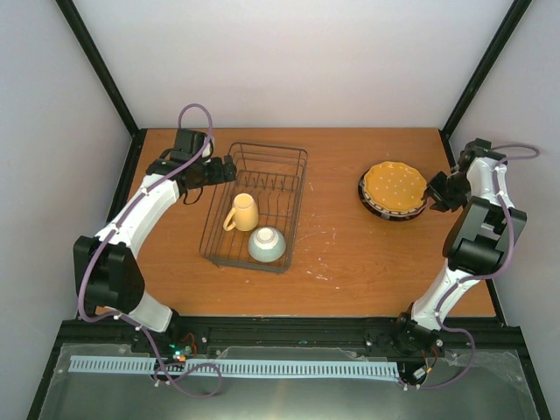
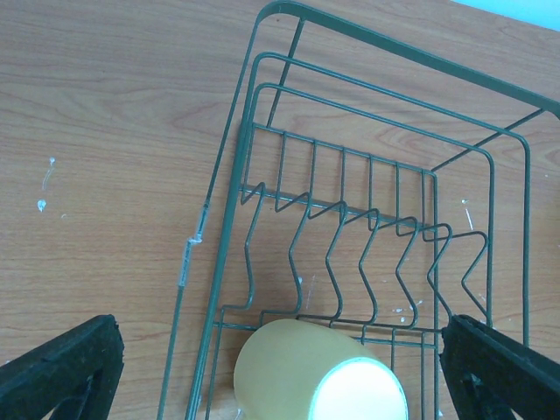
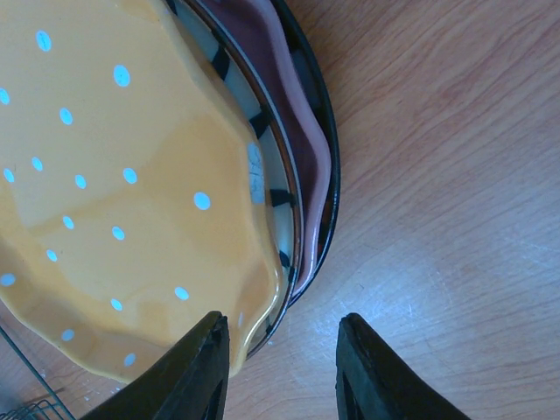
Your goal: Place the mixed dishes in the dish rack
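The dark wire dish rack (image 1: 271, 157) stands left of centre. A yellow mug (image 1: 242, 213) stands upside down in it, and a pale mint-green bowl (image 1: 267, 244) sits at its near end. The mug also shows in the left wrist view (image 2: 297, 372). My left gripper (image 1: 229, 169) is open and empty over the rack's left rim (image 2: 229, 184). Four plates are stacked at the right: the orange white-dotted plate (image 1: 395, 185) on top, then the striped plate (image 3: 282, 206), the pink plate (image 3: 302, 131) and the dark-rimmed plate (image 3: 328, 175). My right gripper (image 3: 282, 367) is open, straddling the stack's edge.
The brown wooden table (image 1: 341, 254) has black frame posts at its back corners (image 1: 131, 122). White specks mark the wood near the rack (image 2: 42, 203). A black rail runs along the near edge (image 1: 289, 328).
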